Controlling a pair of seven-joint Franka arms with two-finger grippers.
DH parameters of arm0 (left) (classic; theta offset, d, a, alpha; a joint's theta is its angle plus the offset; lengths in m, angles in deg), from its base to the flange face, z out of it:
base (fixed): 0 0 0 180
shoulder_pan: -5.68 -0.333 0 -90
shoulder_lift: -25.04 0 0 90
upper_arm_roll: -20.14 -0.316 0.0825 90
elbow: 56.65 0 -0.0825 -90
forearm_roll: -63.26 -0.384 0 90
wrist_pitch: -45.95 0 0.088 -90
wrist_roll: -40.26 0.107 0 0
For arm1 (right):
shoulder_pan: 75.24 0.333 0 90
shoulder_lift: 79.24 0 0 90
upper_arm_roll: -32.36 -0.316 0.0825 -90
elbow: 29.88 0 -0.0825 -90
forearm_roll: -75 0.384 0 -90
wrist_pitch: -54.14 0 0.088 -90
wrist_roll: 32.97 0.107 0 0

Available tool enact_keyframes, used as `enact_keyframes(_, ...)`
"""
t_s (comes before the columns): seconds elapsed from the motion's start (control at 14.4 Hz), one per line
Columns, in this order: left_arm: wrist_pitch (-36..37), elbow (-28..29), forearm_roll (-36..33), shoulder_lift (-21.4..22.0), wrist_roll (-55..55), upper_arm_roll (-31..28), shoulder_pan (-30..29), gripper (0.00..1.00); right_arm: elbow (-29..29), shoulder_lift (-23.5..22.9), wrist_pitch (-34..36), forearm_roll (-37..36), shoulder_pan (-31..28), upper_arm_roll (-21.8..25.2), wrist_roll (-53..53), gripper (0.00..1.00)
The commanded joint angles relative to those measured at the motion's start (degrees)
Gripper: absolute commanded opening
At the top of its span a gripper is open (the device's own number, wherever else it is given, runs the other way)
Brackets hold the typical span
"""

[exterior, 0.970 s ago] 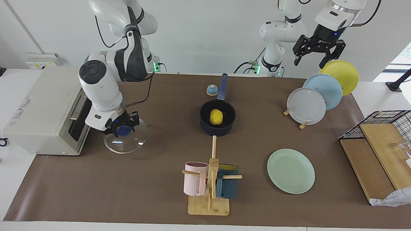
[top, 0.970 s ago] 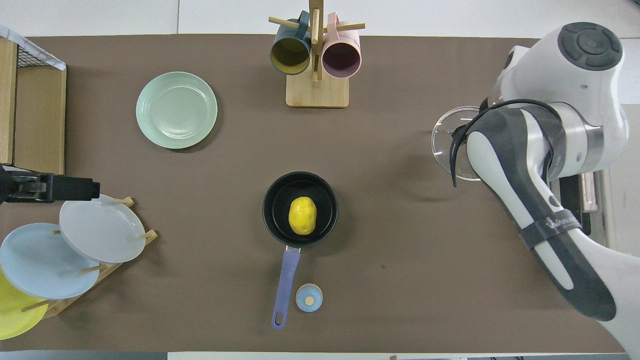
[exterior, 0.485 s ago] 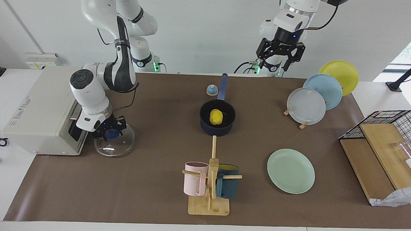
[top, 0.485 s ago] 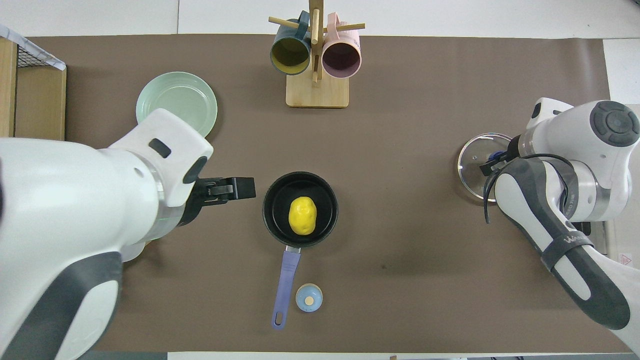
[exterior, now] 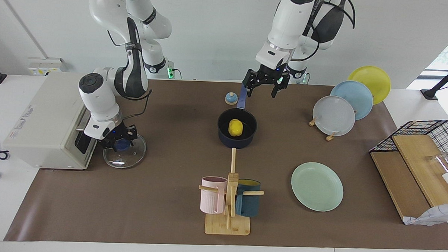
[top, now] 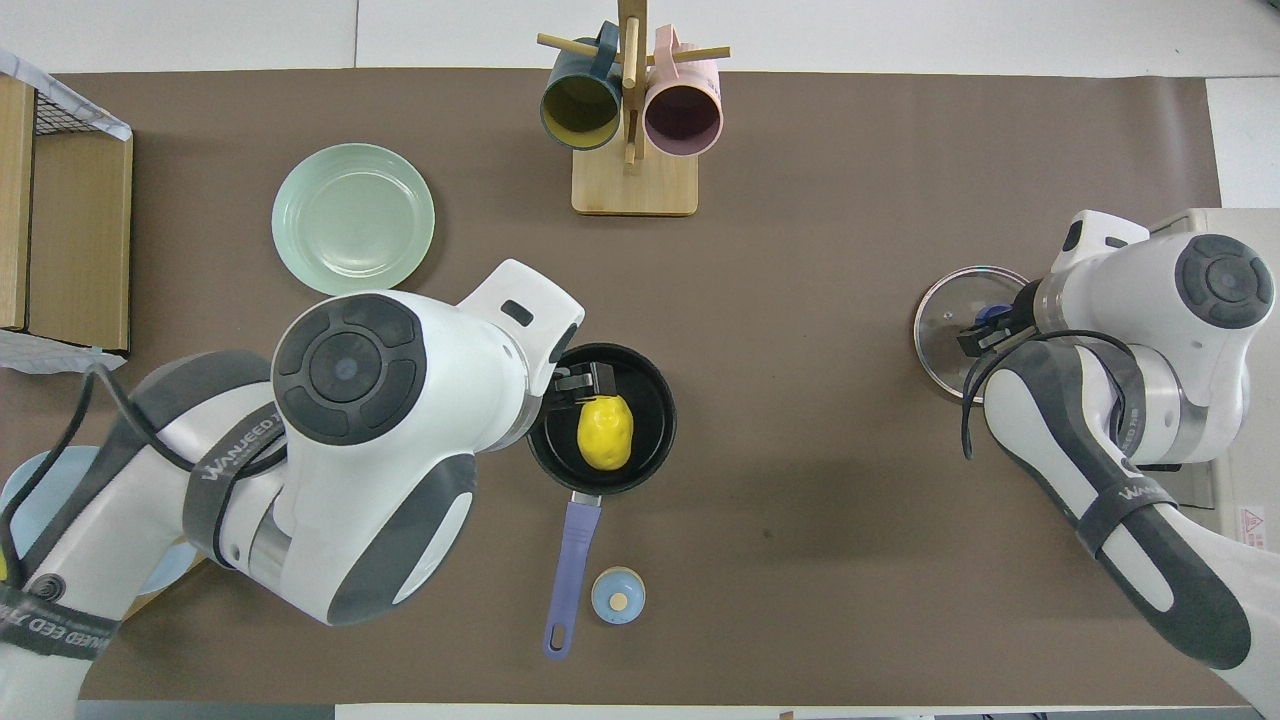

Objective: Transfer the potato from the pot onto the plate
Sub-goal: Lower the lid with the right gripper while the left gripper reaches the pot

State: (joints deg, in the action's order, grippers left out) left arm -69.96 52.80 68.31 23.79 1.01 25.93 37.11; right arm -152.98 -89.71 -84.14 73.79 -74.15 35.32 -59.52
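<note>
Robot lab: bare white walls, staged kitchenware, brown mat (exterior: 162, 198).

The surface carried one potato (exterior: 235, 127), one pot (exterior: 237, 128), one glass lid (exterior: 124, 156), one bell (exterior: 231, 98), one toaster oven (exterior: 47, 121), two mugs (exterior: 213, 194), and four plates (exterior: 317, 186), with two claws (exterior: 264, 86) present.

Overhead, the left arm (top: 380, 440) hides most of its pincer (top: 578, 382).
</note>
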Motion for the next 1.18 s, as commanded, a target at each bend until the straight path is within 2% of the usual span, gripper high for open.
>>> enact_keyframes(0.0, -6.58, 2.08, -0.13, -2.70, -3.19, -1.05, 2.31, 1.00, -0.83, 0.45, -1.03, 1.73, -1.27, -0.76, -1.23, 0.48)
enact_keyframes(0.07, -8.78, 2.26, -0.13, -4.28, -4.51, -0.96, 2.40, 1.00, -0.74, 0.45, -0.77, 3.48, -1.18, -0.76, -1.66, 0.59)
enact_keyframes(0.14, -9.50, 2.79, -0.13, -5.42, -5.56, -0.96, 2.40, 1.00, -0.48, 0.45, -0.33, 3.76, -1.01, -0.76, -1.67, 0.89)
enact_keyframes(0.21, -10.29, 3.49, -0.13, -5.70, -5.92, -0.96, 2.40, 1.00, 0.48, 0.63, 0.54, 3.76, -1.09, -0.76, -1.67, 1.00)
enact_keyframes(0.28, -11.52, 4.11, -0.13, -5.79, -7.41, -0.96, 2.49, 1.00, 3.19, 1.06, 3.77, 3.85, -0.74, -0.76, -1.41, 1.00)
enact_keyframes(0.55, -13.46, 5.34, -0.13, -7.37, -9.00, -0.87, 2.93, 1.00, 24.78, 1.24, 30.54, 3.76, 0.14, -0.85, 1.84, 1.00)
enact_keyframes(0.62, -13.90, 5.78, -0.13, -7.37, -9.52, -0.87, 3.45, 1.00, 28.31, 1.59, 35.31, 3.50, 0.14, -0.85, 3.42, 1.00)
enact_keyframes(0.9, -14.96, 7.01, -0.04, -7.37, -10.76, -0.87, 5.03, 1.00, 30.02, 7.65, 43.59, 3.06, 1.72, -0.94, 14.04, 1.00)
enact_keyframes(1.11, -14.43, 8.06, -0.04, -7.37, -9.97, -0.87, 5.30, 1.00, 30.02, 9.50, 48.70, 2.10, 1.72, -0.85, 18.63, 1.00)
